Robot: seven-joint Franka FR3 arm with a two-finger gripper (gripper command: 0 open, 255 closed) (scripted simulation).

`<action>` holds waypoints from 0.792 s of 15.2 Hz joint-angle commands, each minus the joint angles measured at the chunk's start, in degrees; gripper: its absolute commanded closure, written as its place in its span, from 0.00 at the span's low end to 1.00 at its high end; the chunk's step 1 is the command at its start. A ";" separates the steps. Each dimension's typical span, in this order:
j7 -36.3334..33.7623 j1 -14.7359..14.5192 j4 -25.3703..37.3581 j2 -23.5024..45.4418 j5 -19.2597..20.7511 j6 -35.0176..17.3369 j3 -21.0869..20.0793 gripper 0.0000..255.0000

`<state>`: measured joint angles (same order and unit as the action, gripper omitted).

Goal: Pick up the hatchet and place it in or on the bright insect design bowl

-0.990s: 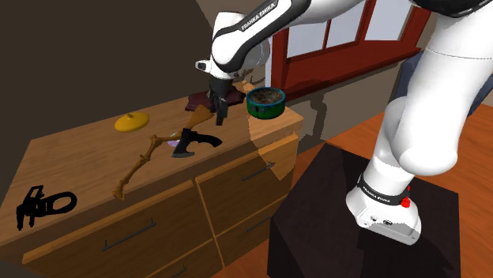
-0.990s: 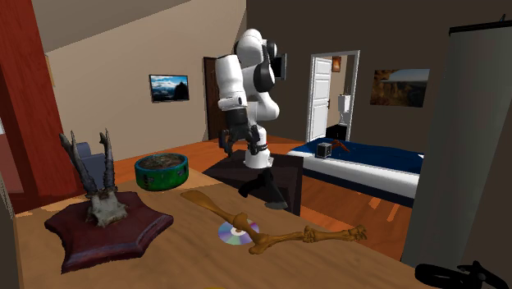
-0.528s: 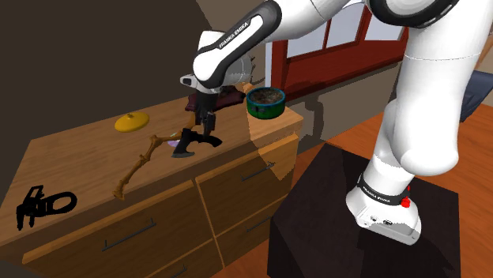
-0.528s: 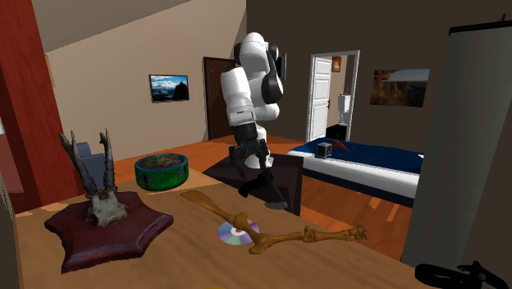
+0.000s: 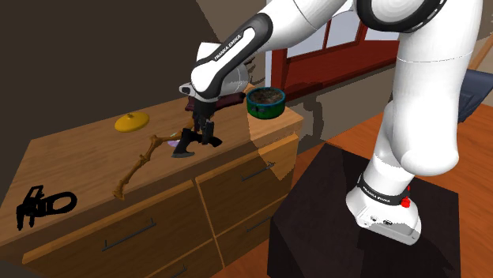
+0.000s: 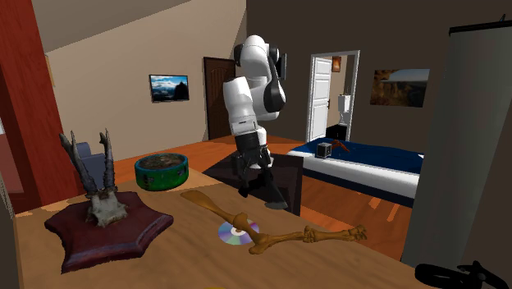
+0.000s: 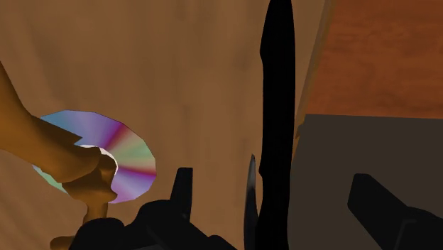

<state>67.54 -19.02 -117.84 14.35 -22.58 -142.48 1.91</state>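
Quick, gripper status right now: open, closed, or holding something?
All-black two-finger gripper: open, with its fingers apart on either side of the black hatchet, not clasping it.

1. The hatchet (image 5: 186, 148) lies on the dresser (image 5: 79, 158), near its front edge, with my gripper (image 5: 203, 128) directly over it.
2. In the wrist view, its handle runs between my parted fingers (image 7: 183, 186).
3. A disc (image 7: 124, 160) lies just beside the hatchet, partly under a bone (image 5: 138, 167).
4. The bowl (image 5: 265, 102) stands at the dresser's corner, to the shoulder view's right of the hatchet.
5. A mounted skull (image 6: 105, 215) sits near the bowl.
6. My stand (image 5: 348, 237) is beside the dresser.
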 commanded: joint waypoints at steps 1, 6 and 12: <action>0.02 0.00 0.01 0.07 -0.03 -0.08 -0.01 0.00; 0.02 0.00 0.01 0.07 -0.03 -0.08 -0.01 1.00; 0.02 0.00 0.01 0.08 -0.03 -0.08 -0.01 1.00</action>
<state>67.56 -19.03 -117.83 14.41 -22.61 -142.55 1.88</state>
